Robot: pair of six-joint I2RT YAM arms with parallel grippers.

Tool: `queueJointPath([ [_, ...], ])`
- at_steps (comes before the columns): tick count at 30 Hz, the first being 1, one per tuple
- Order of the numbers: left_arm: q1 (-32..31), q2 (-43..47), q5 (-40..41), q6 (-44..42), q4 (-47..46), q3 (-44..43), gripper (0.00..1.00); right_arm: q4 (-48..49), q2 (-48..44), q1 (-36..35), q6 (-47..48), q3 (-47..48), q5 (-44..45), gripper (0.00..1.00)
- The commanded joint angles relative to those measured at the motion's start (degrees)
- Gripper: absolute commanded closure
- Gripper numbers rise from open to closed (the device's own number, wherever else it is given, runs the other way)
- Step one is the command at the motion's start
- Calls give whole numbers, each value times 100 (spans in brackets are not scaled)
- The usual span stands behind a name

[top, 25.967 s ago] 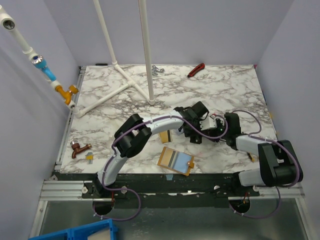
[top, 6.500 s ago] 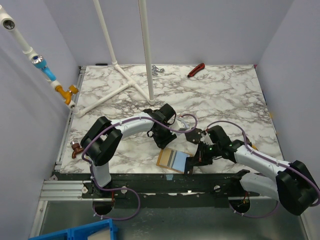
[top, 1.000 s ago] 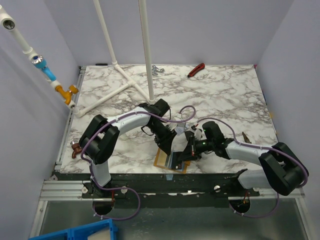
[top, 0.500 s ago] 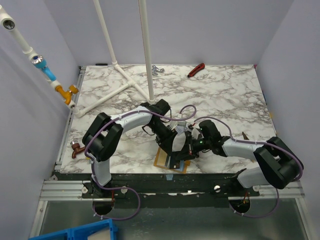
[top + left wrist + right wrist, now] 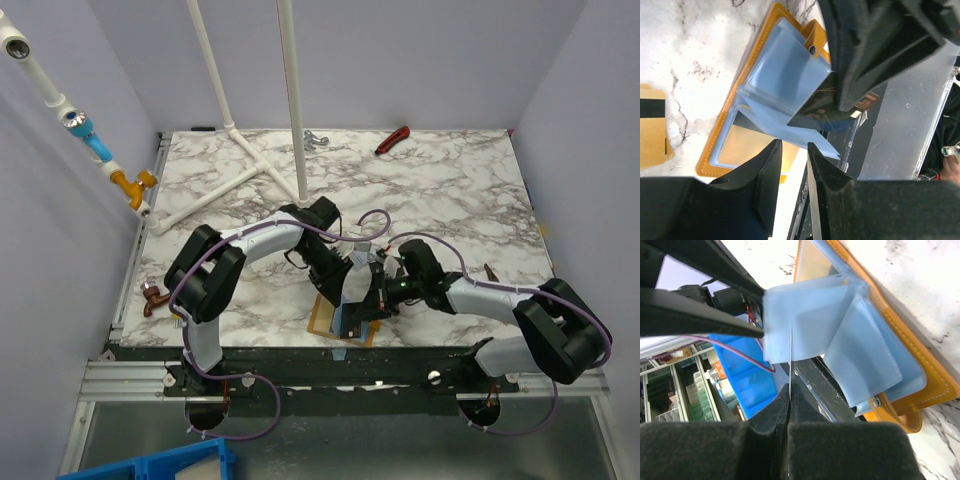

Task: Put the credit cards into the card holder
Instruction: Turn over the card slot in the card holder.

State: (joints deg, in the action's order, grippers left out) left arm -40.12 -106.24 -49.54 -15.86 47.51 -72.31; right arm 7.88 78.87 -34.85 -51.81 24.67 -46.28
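While the right pincer (image 5: 790,390) grips a thin, stiff, slippery card (image 5: 790,357) edge-on, the left pincer (image 5: 795,150), narrowly parted, hovers over the floppy card holder (image 5: 777,80).

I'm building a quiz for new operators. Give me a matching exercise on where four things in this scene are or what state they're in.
Things:
1. gold card
2. edge-on card
3. holder
4. red-handled item

States:
A. pinched in the right tool
B. at the far edge of the table
C. lying flat, apart from the holder
D. open, blue sleeves lifted

Pairs: 1-C, 2-A, 3-D, 4-B
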Motion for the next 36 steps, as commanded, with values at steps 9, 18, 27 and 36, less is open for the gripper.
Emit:
queueJointPath([
  [9, 56, -117, 434, 171, -189, -59, 73, -162, -61, -39, 148, 321, -25, 99],
  [18, 56, -117, 611, 188, -268, -8, 75, -1650, -583, -37, 755, 947, 448, 99],
  [27, 33, -92, 699, 211, -312, 7, 77, -2080, -831, -35, 760, 1191, 460, 99],
  [36, -79, -55, 621, 373, -305, -21, 78, -1860, -862, -47, 459, 1164, 328, 100],
])
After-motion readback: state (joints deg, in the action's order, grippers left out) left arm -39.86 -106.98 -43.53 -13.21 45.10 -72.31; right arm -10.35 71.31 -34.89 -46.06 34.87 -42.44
